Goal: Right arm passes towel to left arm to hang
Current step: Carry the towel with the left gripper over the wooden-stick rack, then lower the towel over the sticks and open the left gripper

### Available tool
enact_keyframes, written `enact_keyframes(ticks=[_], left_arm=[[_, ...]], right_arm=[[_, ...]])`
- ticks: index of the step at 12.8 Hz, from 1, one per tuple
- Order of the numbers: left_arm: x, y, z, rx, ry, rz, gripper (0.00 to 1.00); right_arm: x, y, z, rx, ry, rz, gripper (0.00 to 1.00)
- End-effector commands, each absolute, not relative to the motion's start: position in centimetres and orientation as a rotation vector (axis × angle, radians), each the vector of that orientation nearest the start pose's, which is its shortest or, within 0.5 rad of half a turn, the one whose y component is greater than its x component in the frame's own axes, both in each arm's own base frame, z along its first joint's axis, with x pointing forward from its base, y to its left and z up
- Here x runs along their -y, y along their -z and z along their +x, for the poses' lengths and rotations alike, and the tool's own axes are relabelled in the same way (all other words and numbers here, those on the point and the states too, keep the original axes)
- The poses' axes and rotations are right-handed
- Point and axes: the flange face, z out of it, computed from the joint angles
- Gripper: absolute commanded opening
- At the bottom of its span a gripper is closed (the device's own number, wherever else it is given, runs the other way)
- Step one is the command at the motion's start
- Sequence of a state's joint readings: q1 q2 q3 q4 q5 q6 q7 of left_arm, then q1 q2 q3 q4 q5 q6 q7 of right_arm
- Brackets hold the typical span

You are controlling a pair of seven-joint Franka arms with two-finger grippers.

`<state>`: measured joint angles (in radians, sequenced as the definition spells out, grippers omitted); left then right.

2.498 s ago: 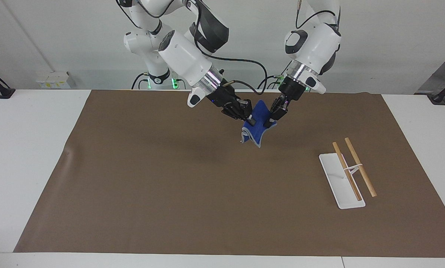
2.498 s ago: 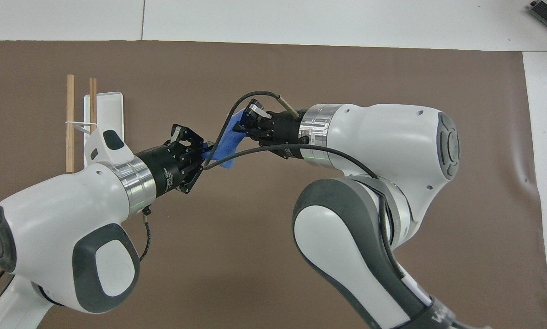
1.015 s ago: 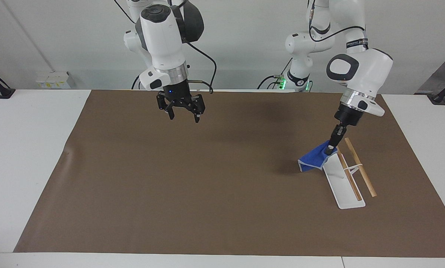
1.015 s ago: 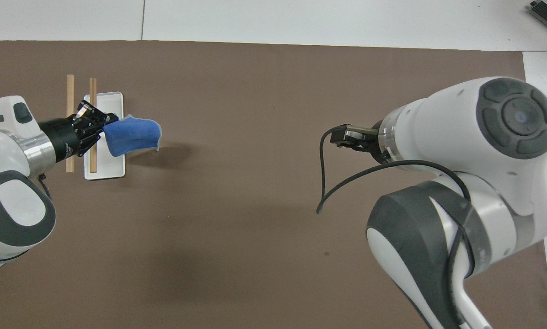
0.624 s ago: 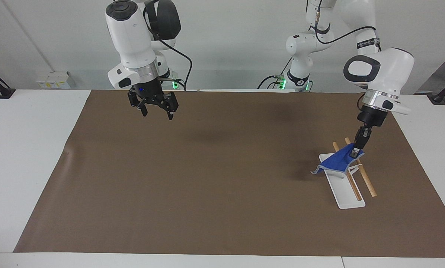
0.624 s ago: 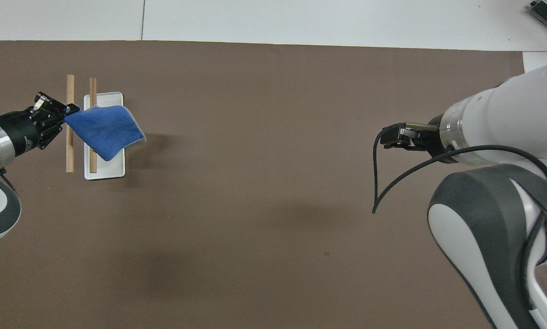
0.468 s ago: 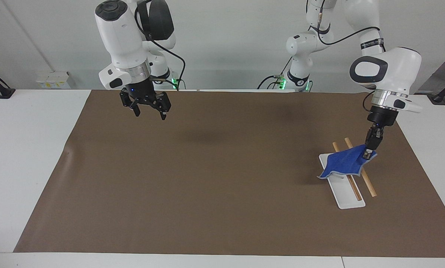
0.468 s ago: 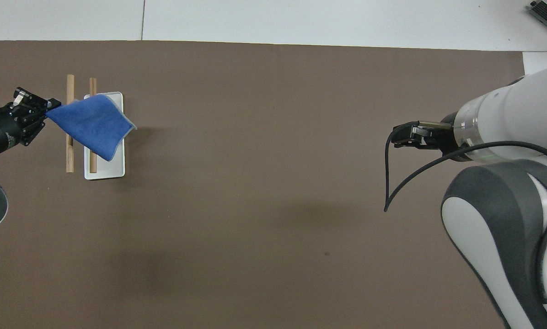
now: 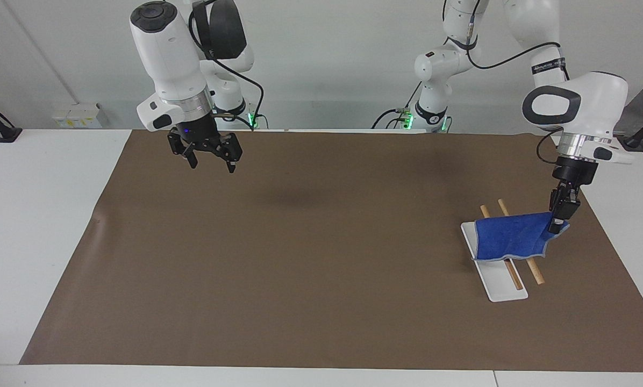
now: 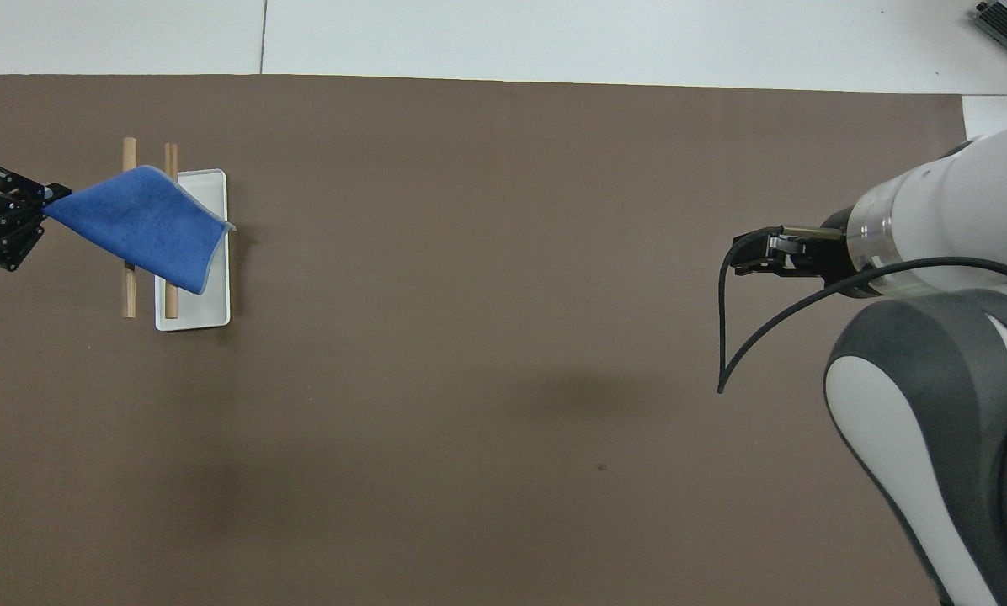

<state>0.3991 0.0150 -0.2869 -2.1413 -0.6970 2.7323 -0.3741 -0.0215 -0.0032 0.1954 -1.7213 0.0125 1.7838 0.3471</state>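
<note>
Blue towel [image 9: 509, 237] drapes over both wooden rods [image 9: 515, 271] above the white tray [image 9: 494, 284], one corner pinched in my left gripper [image 9: 557, 223]. My right gripper [image 9: 210, 163] hangs spread, holding nothing, over the brown mat [image 9: 300, 258].

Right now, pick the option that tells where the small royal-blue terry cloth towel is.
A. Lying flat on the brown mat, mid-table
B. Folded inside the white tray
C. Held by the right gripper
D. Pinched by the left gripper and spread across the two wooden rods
D: the left gripper is shut on a corner of the small royal-blue terry cloth towel, which spreads across the two wooden rods; the right gripper hangs open and empty.
</note>
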Motion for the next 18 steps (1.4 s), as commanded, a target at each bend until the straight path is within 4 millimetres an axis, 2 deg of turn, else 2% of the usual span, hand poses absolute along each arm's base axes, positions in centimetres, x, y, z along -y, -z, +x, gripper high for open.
enact_keyframes(ticks=[1,6,10,12,14,17,18], left_arm=[[-10.0,-43.4,56.2,-1.329,-0.617,2.205,0.0],[-10.5,-40.3,54.7,-1.385,-0.599,2.222,0.0],[-10.2,-38.2,52.9,-1.412,-0.547,2.248,0.0],[-10.0,-37.3,52.4,-1.42,-0.528,2.258,0.0],[-9.4,-36.8,52.2,-1.415,-0.533,2.268,0.0],[-9.2,-36.6,52.3,-1.414,-0.536,2.27,0.01],[-9.2,-36.5,52.3,-1.414,-0.534,2.271,0.17]], right_arm=[[-9.2,-57.7,55.6,-0.242,0.09,-3.122,1.0],[-8.3,-57.7,55.7,-0.261,0.092,-3.12,1.0],[-8.3,-57.9,55.8,-0.244,0.099,-3.12,1.0],[-7.6,-57.9,56.0,-0.249,0.102,-3.12,1.0],[-7.1,-58.0,56.0,-0.206,0.102,-3.125,1.0],[-5.6,-58.1,56.1,-0.237,0.105,-3.124,1.0],[-5.3,-58.0,56.2,-0.244,0.103,-3.123,1.0]])
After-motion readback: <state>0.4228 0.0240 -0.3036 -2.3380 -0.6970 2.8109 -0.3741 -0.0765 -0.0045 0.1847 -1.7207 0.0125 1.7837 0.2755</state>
